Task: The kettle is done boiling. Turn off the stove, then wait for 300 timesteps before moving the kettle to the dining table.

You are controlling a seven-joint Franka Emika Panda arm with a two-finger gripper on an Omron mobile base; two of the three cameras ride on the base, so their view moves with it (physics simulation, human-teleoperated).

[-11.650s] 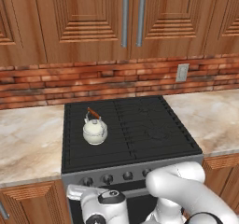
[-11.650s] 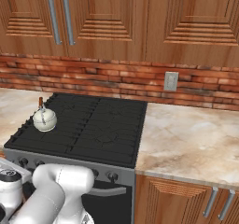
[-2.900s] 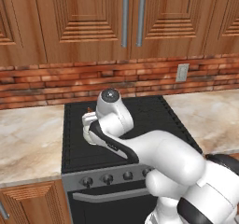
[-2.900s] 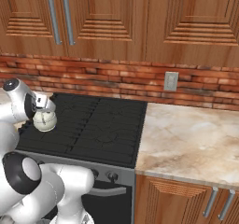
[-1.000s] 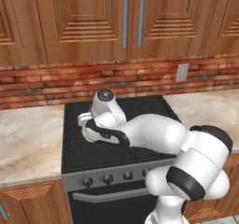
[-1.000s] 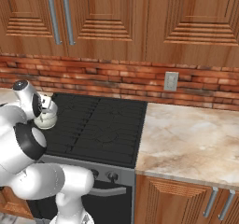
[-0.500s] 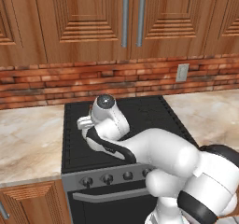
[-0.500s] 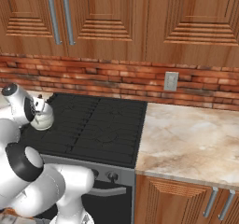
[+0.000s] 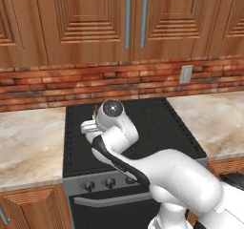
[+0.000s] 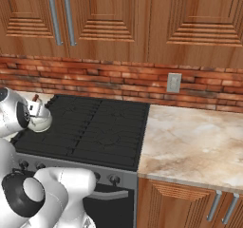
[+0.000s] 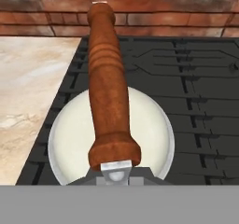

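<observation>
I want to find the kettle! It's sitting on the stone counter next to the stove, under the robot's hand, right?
Not quite. The kettle is under the robot's hand, but it sits on the stove, on the black grate near its left edge, not on the stone counter beside it. The hand view shows it best: the cream body and wooden handle lie over the grate bars.

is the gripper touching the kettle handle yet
Cannot tell. In the hand view the wooden handle of the kettle runs up from the bottom edge, very close, but the fingertips are hidden. In the left base view the arm blocks the kettle.
</observation>
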